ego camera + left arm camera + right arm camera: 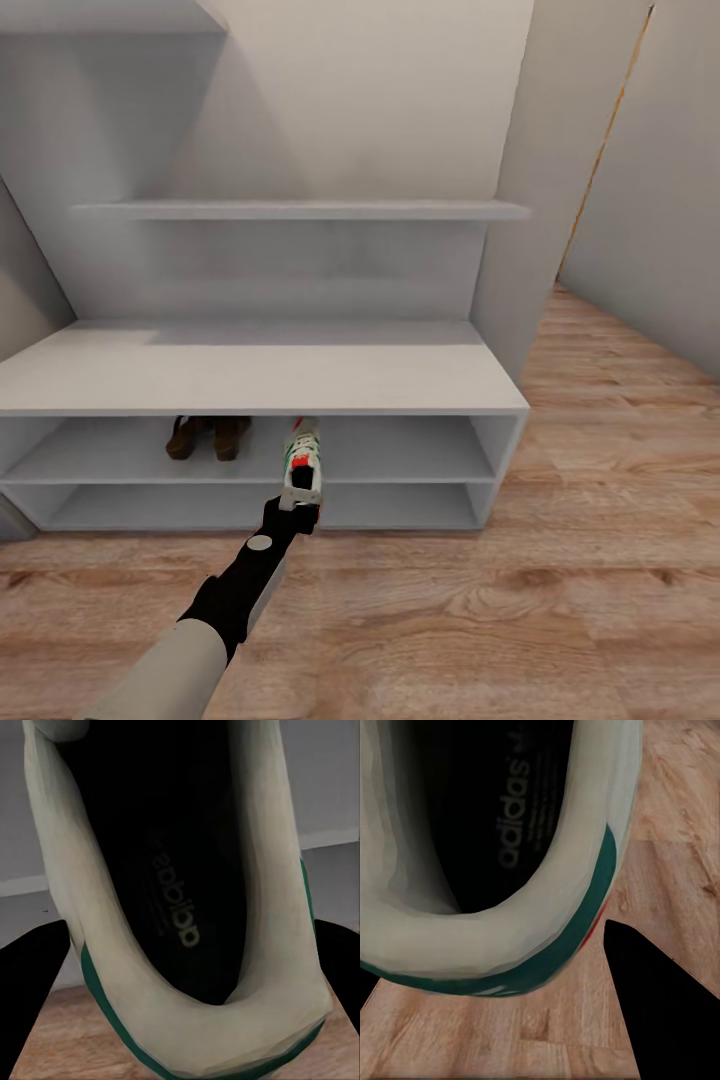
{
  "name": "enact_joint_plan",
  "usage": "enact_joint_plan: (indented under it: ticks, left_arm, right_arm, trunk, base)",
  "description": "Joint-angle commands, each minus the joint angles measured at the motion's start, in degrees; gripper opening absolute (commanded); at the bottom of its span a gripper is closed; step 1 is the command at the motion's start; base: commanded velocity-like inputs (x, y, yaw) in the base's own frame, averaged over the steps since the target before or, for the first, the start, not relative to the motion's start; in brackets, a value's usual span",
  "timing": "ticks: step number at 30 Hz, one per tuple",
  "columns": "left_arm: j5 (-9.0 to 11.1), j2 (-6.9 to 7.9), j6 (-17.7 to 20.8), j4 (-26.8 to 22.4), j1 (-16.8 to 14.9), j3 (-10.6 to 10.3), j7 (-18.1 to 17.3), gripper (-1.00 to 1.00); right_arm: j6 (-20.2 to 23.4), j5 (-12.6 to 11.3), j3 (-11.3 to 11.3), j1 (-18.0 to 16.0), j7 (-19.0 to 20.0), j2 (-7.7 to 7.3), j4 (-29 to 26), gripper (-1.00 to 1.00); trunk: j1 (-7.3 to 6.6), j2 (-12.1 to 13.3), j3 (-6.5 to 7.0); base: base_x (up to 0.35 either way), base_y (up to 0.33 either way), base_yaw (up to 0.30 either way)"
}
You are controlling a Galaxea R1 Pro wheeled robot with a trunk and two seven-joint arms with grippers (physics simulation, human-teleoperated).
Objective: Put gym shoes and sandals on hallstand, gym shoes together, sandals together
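One gym shoe (301, 465) is held up in front of the shoe rack (250, 380), its long axis pointing straight into the upper compartment, toe already under the rack's flat top and heel toward the robot. The left tool (296, 508) grips it at the heel end; in the left wrist view the shoe (180, 907) sits between the two dark fingers (30, 982), so that tool is closed on it. From there the shoe lies directly ahead of the tool, along the arm's own line, so pushing it forward looks like the move that matters.

The two sandals (208, 437) already stand side by side in the same upper compartment, just left of the shoe, with a gap between them.

The right wrist view shows the second gym shoe (487, 847) seen from the heel, with wood floor (675, 810) beneath it and one dark finger (660, 1005) beside it. The right tool seems to hold it, though I cannot tell for sure.
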Motion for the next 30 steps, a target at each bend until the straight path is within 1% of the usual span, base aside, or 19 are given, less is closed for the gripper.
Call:
enact_joint_plan:
  ticks: [1, 5, 17, 25, 30]
  left_arm:
    - [-0.56, 0.02, 0.2, -0.07, -0.02, -0.19, 0.38, -1.0]
    - [-0.56, 0.02, 0.22, -0.07, -0.02, -0.19, 0.38, -1.0]
    - [-0.57, 0.02, 0.22, -0.07, -0.02, -0.23, 0.46, -1.0]
    - [-0.57, 0.02, 0.22, -0.07, -0.02, -0.19, 0.47, -1.0]
    - [-0.57, 0.02, 0.18, -0.07, -0.02, -0.24, 0.47, -1.0]
  right_arm:
    - [0.3, 0.22, -0.01, -0.07, 0.02, -0.01, -0.08, -1.0]
    - [0.32, 0.22, -0.01, -0.05, 0.02, -0.01, -0.08, -1.0]
    - [0.27, 0.22, -0.01, -0.07, -0.03, -0.01, -0.08, -1.0]
    - [0.24, 0.22, -0.04, -0.05, 0.01, -0.01, -0.08, -1.0]
    - [0.24, 0.22, -0.05, -0.06, 0.03, -0.01, -0.09, -1.0]
  trunk:
    - [0.02, -0.02, -0.05]
    - [0.02, -0.02, -0.05]
    - [0.02, -0.02, -0.05]
    - [0.02, -0.02, -0.05]
    - [0.02, -0.02, -0.05]
  base:
    - [0.295, 0.148, 0.0]
    - [0.323, 0.071, 0.0]
    - [0.328, 0.005, 0.0]
    - [0.028, 0.0, 0.0]
    - [0.215, 0.0, 0.0]
